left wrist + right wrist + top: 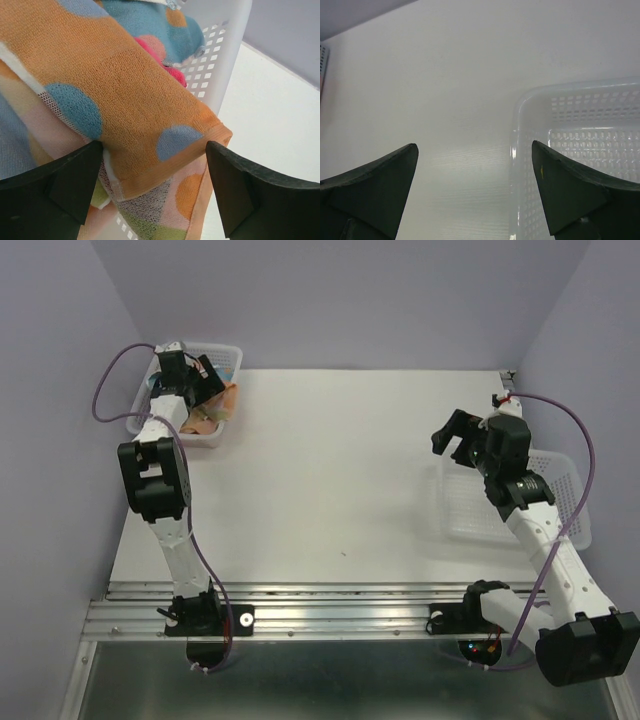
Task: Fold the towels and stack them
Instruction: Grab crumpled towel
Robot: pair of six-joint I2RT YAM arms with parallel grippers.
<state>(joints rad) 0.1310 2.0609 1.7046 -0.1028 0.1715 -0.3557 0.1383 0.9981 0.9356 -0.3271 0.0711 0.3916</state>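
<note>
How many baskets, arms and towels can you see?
Baskets: 2 (left basket, right basket)
Arms: 2 (left arm, right arm)
Towels showing: 3 (orange towel, blue towel, pink towel)
Total: 7

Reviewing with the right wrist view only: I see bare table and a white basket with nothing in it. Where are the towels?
Observer: In a second basket, far left in the top view.
Operator: Is the left end effector holding one?
Observer: No. The left end effector is open, with its jaws on either side of a corner of the orange towel, which drapes over that basket's edge.
Operator: Any other towels showing?
Observer: Yes. A blue towel with an orange dot and a pink towel lie behind the orange one.
</note>
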